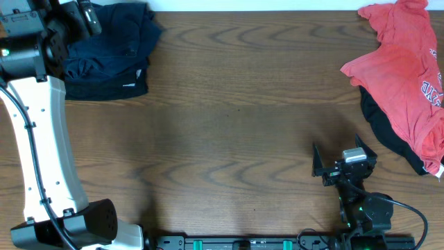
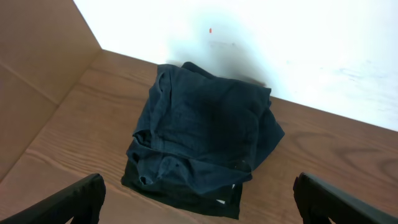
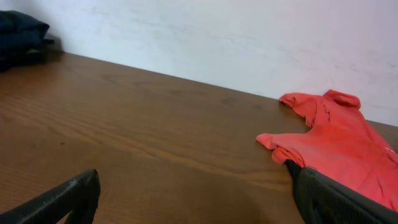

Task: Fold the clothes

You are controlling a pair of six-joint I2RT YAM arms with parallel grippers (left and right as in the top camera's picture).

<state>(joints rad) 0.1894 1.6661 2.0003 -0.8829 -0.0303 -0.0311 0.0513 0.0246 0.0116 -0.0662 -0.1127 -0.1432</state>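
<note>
Quick rundown of the tabletop [image 1: 229, 104] as it sits. The dark navy clothes [image 1: 114, 59] are bunched in a rough, lumpy pile at the far left corner, right up near the white wall [image 2: 280, 50]. From the left wrist cam the pile [image 2: 205, 143] looks like denim-ish fabric, with seams and a waistband on the near side and a small pale tag at the bottom edge.

The left arm [image 1: 41, 139] reaches from the near edge all the way up to that corner. The left fingers [image 2: 74, 199] are spread wide apart above the near side of the navy pile. Nothing is between them and they aren't touching the cloth.

Over at the far right is the coral-red T-shirt [image 1: 406, 76], crumpled and spread out with some white print showing near the edge. It's lying on top of a black piece [image 1: 385, 128] that sticks out underneath on the near-left side.

The right fingers [image 1: 317, 161] are near the front edge of the tabletop, well apart from the red shirt, also wide open and holding nothing. In the right wrist cam they [image 3: 62, 199] frame bare wood. The red shirt [image 3: 342, 149] is off to the right and a bit of the navy pile [image 3: 18, 37] sits in the far-left corner.
</note>
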